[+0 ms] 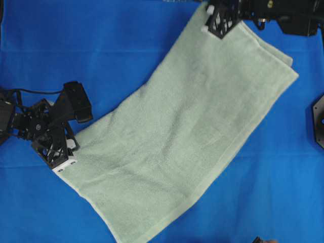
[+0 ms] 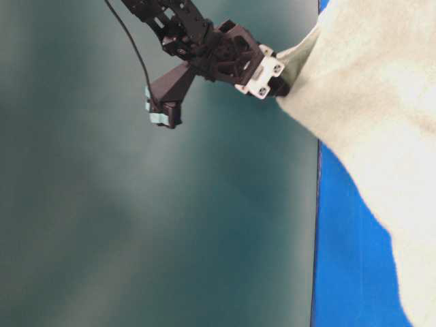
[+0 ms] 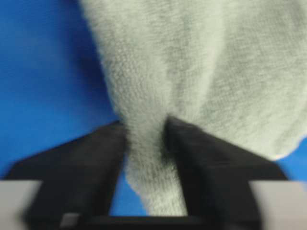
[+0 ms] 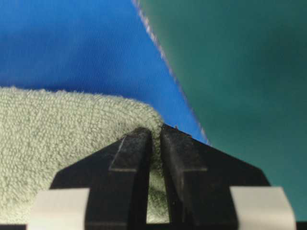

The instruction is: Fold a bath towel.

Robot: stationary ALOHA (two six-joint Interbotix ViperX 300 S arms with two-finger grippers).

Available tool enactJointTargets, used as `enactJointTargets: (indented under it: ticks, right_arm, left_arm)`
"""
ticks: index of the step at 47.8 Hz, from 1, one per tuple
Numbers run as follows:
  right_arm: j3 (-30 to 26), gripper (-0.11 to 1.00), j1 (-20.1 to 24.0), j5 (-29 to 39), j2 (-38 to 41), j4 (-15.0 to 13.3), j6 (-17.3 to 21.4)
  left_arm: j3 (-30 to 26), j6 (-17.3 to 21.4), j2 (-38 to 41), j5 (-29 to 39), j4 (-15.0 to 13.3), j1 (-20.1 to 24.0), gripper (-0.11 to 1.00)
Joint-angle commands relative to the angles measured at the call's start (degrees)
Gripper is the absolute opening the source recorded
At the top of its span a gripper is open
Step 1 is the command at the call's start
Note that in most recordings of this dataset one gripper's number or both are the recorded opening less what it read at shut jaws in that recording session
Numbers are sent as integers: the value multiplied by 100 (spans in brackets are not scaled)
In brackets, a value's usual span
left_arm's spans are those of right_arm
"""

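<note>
- The left gripper (image 1: 68,152) sits at the near-left corner of the bath towel (image 1: 187,136); its wrist view shows the fingers (image 3: 91,167) parted with a bunched ridge of terry cloth pinched between them.
- The towel lies folded and slanted across the blue cloth (image 1: 76,45), running from near-left to far-right.
- The right gripper (image 1: 215,23) is at the far corner; its fingers (image 4: 132,163) stand almost together on the towel's edge, seemingly nipping it, though the blur leaves that unsure.
</note>
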Motion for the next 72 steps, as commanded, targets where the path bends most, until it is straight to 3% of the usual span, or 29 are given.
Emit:
enactJointTargets:
  ticks: [1, 7, 11, 20, 30, 36, 41, 50, 66, 72]
  right_arm:
    - [-141, 19, -79, -176, -97, -35, -9]
    - [-132, 57, -70, -220, -105, -141, -97]
    - [-88, 70, -79, -79, -167, -141, -97]
    - [290, 67, 26, 747, -791, 176, -105]
    - [1081, 66, 255, 1617, -1890, 1125, -281]
    - [1397, 66, 299, 1767, -2329, 1687, -562]
    - [1503, 66, 290, 1749, -2364, 1942, -729]
    - [1635, 66, 123, 1266, -1986, 1978, -773]
    - [1907, 66, -580, 18, -677, 1925, -817]
    - [1951, 66, -756, -141, -343, 1916, -835]
  left_arm:
    - [-70, 26, -79, -26, 9, 18, 48]
    - [-88, 149, -105, -9, 9, 26, 82]
    - [-97, 281, -211, 53, 9, 53, 84]
    - [-70, 563, -905, 466, 18, 220, 81]
    - [211, 703, -1881, 510, 18, 536, 81]
    - [334, 738, -2259, 501, 18, 747, 81]
    - [369, 756, -2373, 483, 18, 835, 81]
    - [360, 747, -2303, 466, 18, 835, 81]
    - [316, 747, -2118, 360, 9, 835, 81]
    - [308, 747, -2083, 343, 18, 835, 81]
